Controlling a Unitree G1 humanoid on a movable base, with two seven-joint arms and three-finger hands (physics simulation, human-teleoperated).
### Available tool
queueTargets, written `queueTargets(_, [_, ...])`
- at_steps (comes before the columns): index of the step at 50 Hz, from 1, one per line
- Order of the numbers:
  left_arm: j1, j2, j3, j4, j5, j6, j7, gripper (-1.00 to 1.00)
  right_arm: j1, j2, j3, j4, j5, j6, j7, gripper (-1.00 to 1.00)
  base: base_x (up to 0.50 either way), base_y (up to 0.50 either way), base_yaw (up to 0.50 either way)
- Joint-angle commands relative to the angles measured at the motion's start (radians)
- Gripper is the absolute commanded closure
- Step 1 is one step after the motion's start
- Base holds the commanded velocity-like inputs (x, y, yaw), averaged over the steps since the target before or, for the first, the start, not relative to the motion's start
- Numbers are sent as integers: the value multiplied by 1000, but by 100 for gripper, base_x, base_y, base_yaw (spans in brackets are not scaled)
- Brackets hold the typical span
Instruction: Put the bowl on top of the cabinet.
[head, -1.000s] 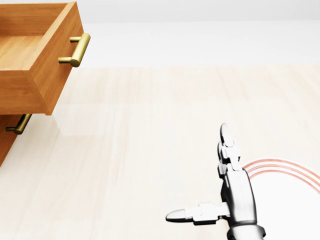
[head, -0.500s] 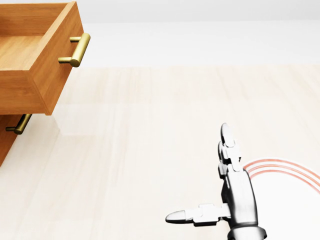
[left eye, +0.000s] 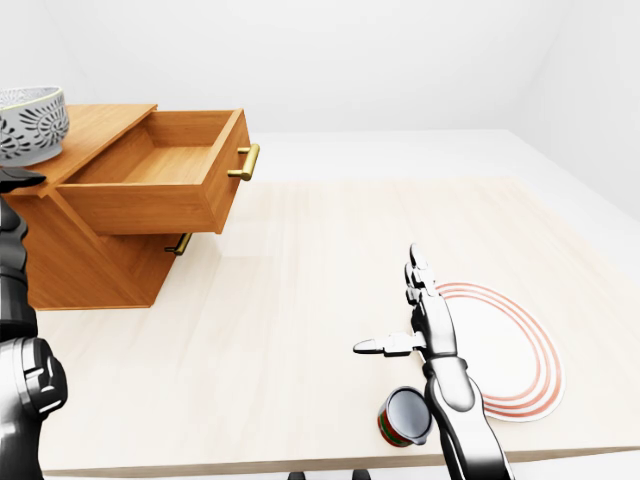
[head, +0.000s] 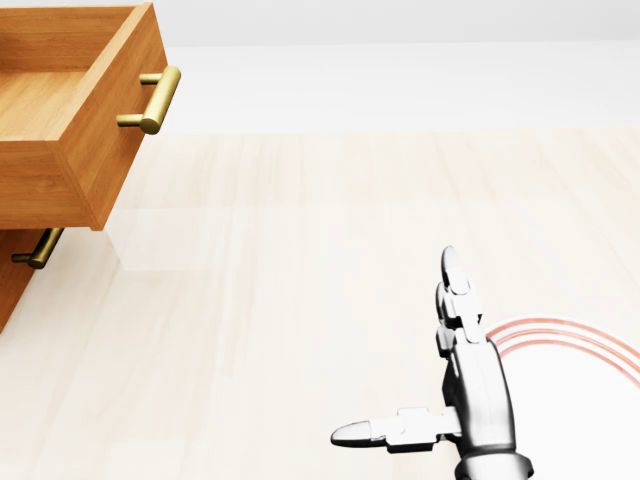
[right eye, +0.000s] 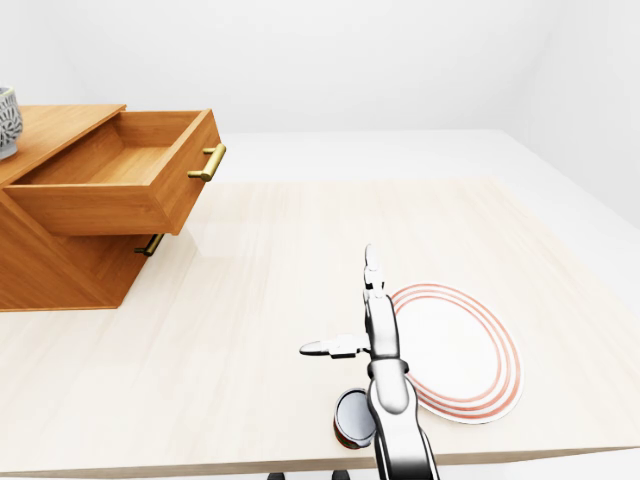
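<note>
A white and grey patterned bowl (left eye: 30, 122) shows at the top left of the left-eye view, over the top of the wooden cabinet (left eye: 105, 125); whether it rests there I cannot tell. Only its edge shows in the right-eye view as the bowl (right eye: 6, 120). My dark left arm (left eye: 18, 330) rises along the left edge, and a finger (left eye: 22, 178) shows just under the bowl; the rest of that hand is cut off. My right hand (left eye: 385, 300) hovers open over the table, fingers straight and thumb out to the left, holding nothing.
The cabinet's upper drawer (left eye: 165, 175) stands pulled out, with a brass handle (head: 152, 98); a second handle (head: 38, 248) sits below it. A white plate with red rings (left eye: 505, 350) and a small red-green can (left eye: 403, 418) lie by my right hand on the pale wooden table (left eye: 300, 260).
</note>
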Motion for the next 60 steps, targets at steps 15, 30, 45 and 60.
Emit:
queueTargets(15, [42, -61, -26, -8, -7, 0, 0, -100, 0, 0, -1, 0, 0, -1, 1, -100, 0, 0, 0])
queueTargets(30, [244, -57, 124, -658, -111, 32, -194, -100, 2, 0, 2, 0, -3, -2, -1, -100, 0, 0, 0])
queueTargets(45, [403, -57, 273, -1290, -224, 175, -433, -100, 1, 0, 3, 2, -4, -4, -2, -100, 0, 0, 0])
queueTargets(60, [486, -55, 370, -1700, -327, 175, -567, -100, 7, -1, 4, -14, -5, 3, -2, -100, 0, 0, 0])
